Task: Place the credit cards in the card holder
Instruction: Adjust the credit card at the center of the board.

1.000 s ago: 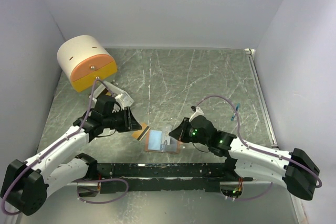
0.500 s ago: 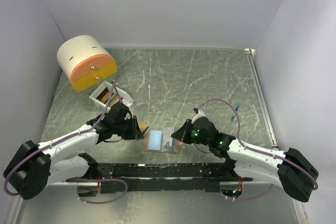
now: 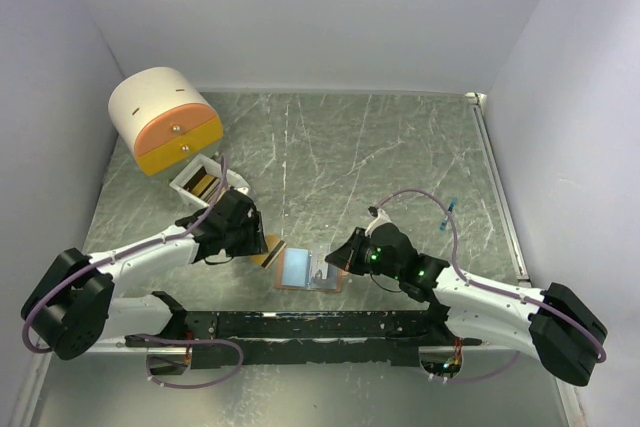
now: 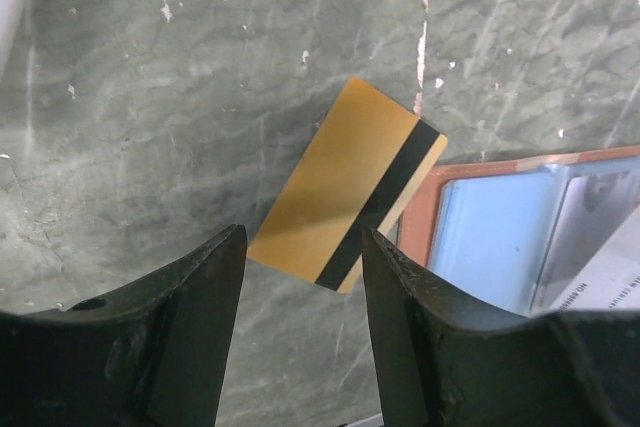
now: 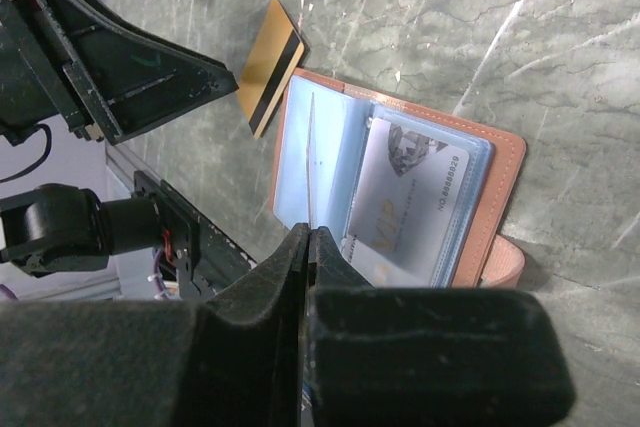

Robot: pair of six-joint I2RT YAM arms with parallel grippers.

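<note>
The card holder (image 3: 308,269) lies open on the table, salmon-brown rim and pale blue pockets up. A silver card (image 5: 410,197) sits in one pocket. My right gripper (image 5: 310,235) is shut on a thin pale blue pocket leaf of the card holder (image 5: 310,147), holding that leaf on edge. A yellow credit card with a black stripe (image 4: 345,187) lies flat on the table against the card holder's (image 4: 500,237) left edge. At the near end of this card hovers my left gripper (image 4: 300,257), open, with that end between its fingers. From above, the left gripper (image 3: 258,239) is beside the card (image 3: 267,250).
A small white open box (image 3: 203,182) holding more cards stands behind the left arm. The round cream-and-orange drawer unit (image 3: 165,119) sits at the back left. A black rail (image 3: 320,325) runs along the near edge, and white walls close in the table.
The left arm has swung so the white box now shows more fully. Its jaws narrowed, then spread wider. The yellow card stays beside the holder. The right arm has barely moved.
</note>
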